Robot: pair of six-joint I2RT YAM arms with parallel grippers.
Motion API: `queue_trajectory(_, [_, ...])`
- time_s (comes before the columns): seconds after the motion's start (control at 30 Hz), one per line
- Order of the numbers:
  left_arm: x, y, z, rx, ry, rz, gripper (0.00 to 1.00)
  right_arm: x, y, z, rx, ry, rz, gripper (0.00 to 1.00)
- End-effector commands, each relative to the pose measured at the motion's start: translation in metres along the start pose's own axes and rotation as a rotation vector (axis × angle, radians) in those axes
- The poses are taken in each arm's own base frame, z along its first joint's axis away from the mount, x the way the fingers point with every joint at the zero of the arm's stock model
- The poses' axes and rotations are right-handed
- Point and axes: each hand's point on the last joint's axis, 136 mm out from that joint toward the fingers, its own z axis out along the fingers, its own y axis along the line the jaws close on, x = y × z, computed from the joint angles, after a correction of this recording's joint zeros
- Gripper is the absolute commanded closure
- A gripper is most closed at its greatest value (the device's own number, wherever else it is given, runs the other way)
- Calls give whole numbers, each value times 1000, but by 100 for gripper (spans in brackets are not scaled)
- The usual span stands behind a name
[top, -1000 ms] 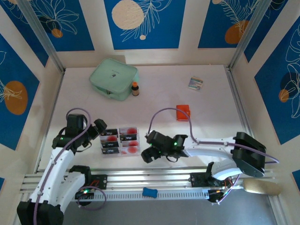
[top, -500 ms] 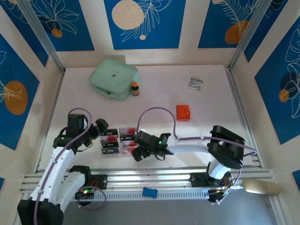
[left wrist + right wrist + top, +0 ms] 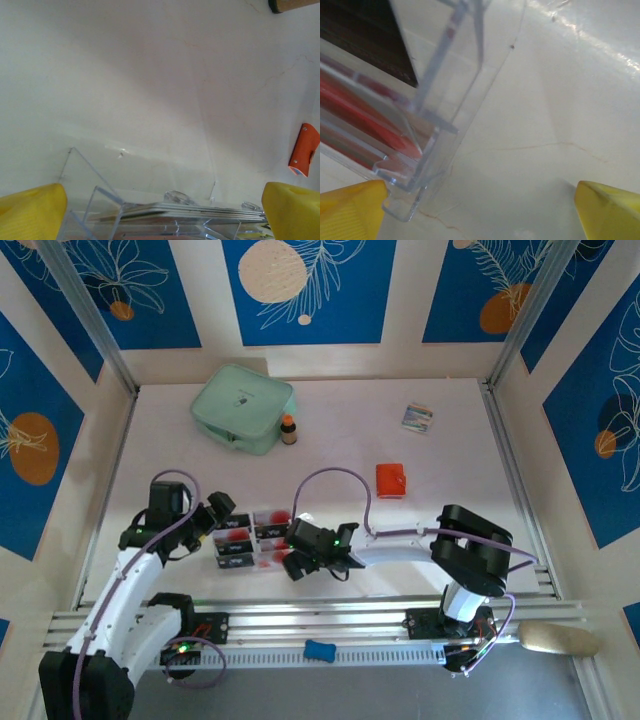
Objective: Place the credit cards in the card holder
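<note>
Near-left on table (image 3: 340, 445): left gripper (image 3: 214, 510), jaws spread full, nothing held, tips just beside left edge of clear tray (image 3: 256, 512). Same from its wrist cam: left gripper (image 3: 160, 215) with yellow fingers wide apart, tray wall (image 3: 95, 175) between them, stack of credit cards (image 3: 200, 209) seen edge-on behind it. All credit cards (image 3: 238, 536) in tray compartments, black or pale w/ red marks, none out yet. At tray's near-right corner: right gripper (image 3: 295, 562), also fully spread, empty; wrist cam puts right gripper (image 3: 480, 210) over bare table just off tray corner (image 3: 420, 185), red-marked cards (image 3: 365, 117) inside. Step in hand, as judged: both grippers approaching tray's sides, to grip and move it, task barely begun. Next move prob. calls for taking tray by its sides w/ both grippers, moving it toward middle of table. Card holder (image 3: 391, 480) well apart, to far right of tray, lying flat; visible too at right edge of left wrist cam (image 3: 303, 156), looks shut, so likely needs opening and steadying w/ other arm first. Obstacles: tray walls and dividers crowding finger access; cards stacked, so risk of grabbing several. Far side, clear of work path: mint pouch (image 3: 242, 407), small bottle (image 3: 288, 429) touching or just beside it, multicoloured packet (image 3: 417, 417) far right. Blue piece (image 3: 320, 650) on near rail, no bother.
</note>
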Motion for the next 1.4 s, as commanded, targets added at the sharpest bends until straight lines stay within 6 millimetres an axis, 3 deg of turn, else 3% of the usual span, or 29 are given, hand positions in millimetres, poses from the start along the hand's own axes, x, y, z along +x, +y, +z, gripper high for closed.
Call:
queue_trajectory(0.0, [-2, -14, 3, 45, 4, 0, 0, -14, -12, 5, 59, -32, 42, 4])
queue_trajectory(0.23, [-4, -35, 17, 76, 10, 15, 0, -23, -44, 10, 148, -43, 92, 4])
queue_trajectory(0.43, [-9, -66, 32, 99, 7, 92, 0, -34, -83, 16, 207, -44, 148, 4])
queue_trajectory(0.77, [-2, -128, 83, 115, 41, 218, 0, -45, -137, 14, 266, -45, 241, 4])
queue_trajectory(0.9, [2, -146, 101, 126, 56, 246, 0, -48, -147, 8, 246, -46, 275, 5])
queue_trajectory(1.03, [5, -160, 107, 143, 68, 265, 0, -53, -152, -10, 217, -69, 294, 4])
queue_trajectory(1.2, [2, -166, 95, 147, 52, 299, 0, -61, -153, -44, 144, -127, 334, 4])
queue_trajectory(1.37, [-5, -162, 73, 122, 15, 333, 0, -66, -137, -71, 30, -149, 344, 5])
